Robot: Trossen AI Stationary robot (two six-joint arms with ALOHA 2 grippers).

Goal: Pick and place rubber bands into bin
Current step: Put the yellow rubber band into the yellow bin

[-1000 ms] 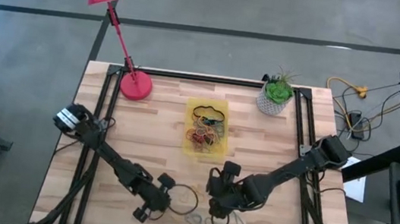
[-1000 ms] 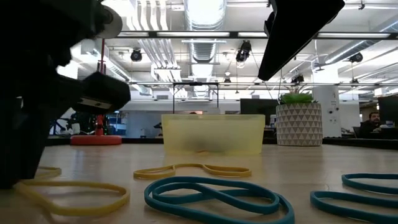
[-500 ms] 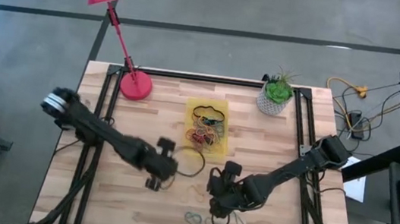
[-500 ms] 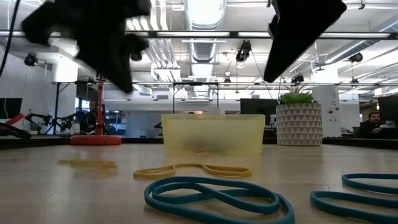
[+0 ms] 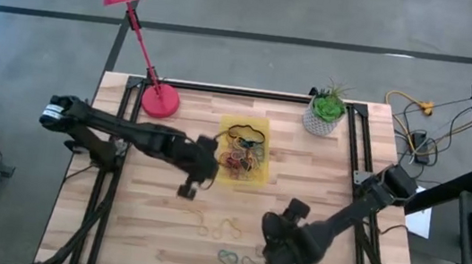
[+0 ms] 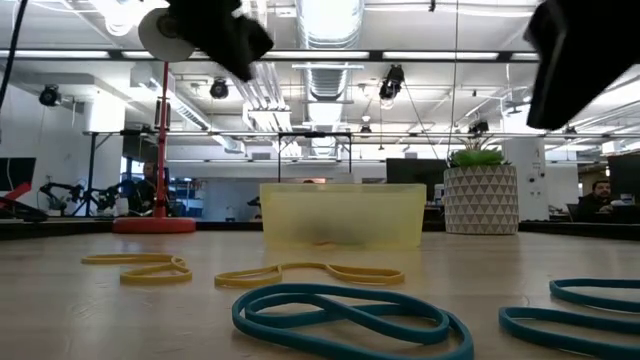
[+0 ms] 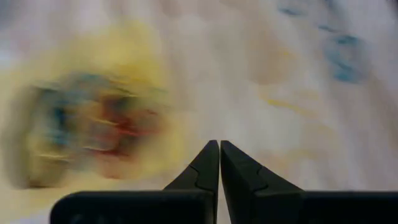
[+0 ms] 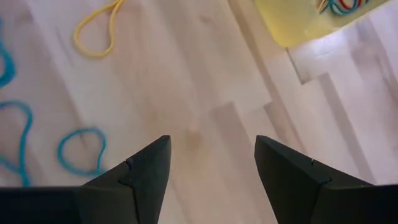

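Note:
The bin (image 5: 243, 149) is a yellow translucent tray in the middle of the table, with several coloured rubber bands inside. Yellow bands (image 5: 200, 221) (image 5: 228, 230) and teal bands (image 5: 228, 257) (image 5: 253, 262) lie flat on the wood toward the near edge. The low view shows the same yellow bands (image 6: 140, 266) and teal bands (image 6: 340, 310) lying flat. My left gripper (image 5: 189, 185) is raised beside the bin's left side. Its fingers (image 7: 219, 146) are shut, and no band shows between them in the blurred wrist view. My right gripper (image 5: 278, 245) hovers open (image 8: 211, 155) over bare wood right of the loose bands.
A red lamp base (image 5: 160, 100) stands at the far left. A white plant pot (image 5: 323, 117) stands at the far right. Black rails (image 5: 113, 180) (image 5: 359, 228) run along both table sides. Another teal band (image 6: 580, 310) lies toward the right in the low view.
My left gripper has risen from the table by the near edge and travelled toward the far edge, to the bin's left side. The thin loop of its own cable rose with it. My right gripper has shifted toward the table's right edge.

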